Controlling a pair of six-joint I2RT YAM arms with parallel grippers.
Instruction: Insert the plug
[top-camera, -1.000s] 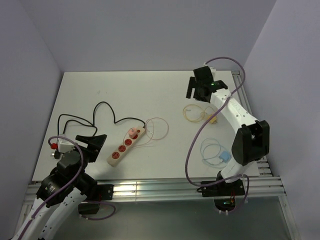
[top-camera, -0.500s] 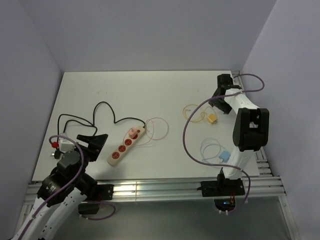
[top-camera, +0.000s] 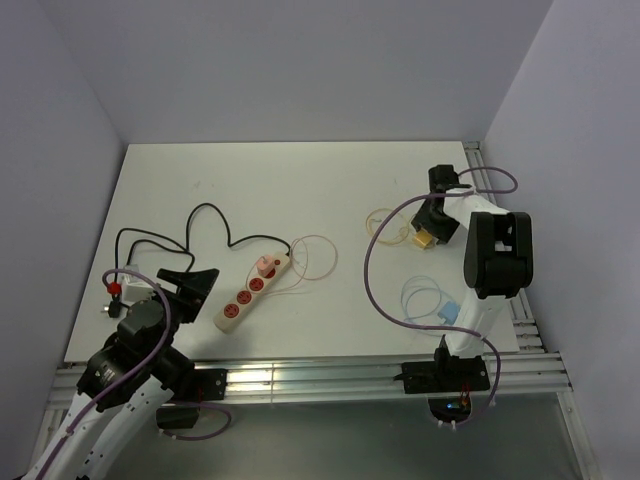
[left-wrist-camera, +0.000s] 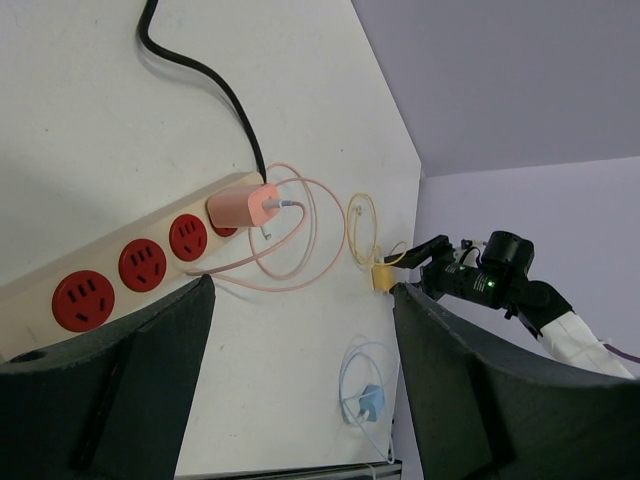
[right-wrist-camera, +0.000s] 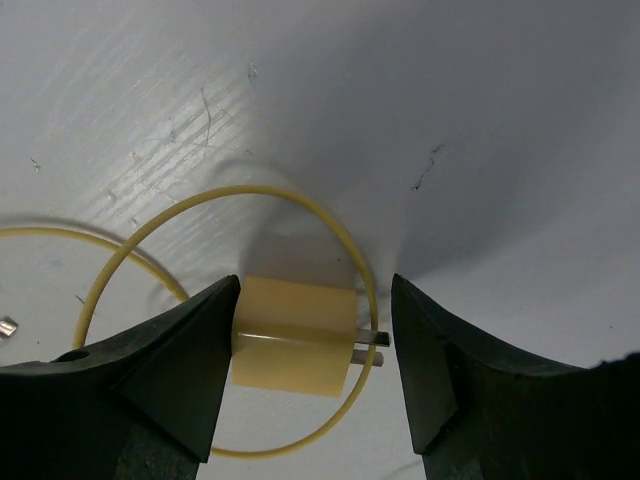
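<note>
My right gripper stands spread around the pale-yellow boxy plastic plug, its two metal prongs pointing frame-right; my left gripper gapes wide.

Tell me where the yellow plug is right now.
In the top view, the yellow plug lies on the right side of the table, ringed by its yellow cable and straddled by the right hand; the blue plug lies closer to the near edge.

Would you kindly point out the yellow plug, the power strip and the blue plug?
yellow plug (right-wrist-camera: 292, 335): right wrist view, centre of its body.
power strip (top-camera: 243, 298): top external view, its middle red socket.
blue plug (top-camera: 449, 313): top external view, its body.
</note>
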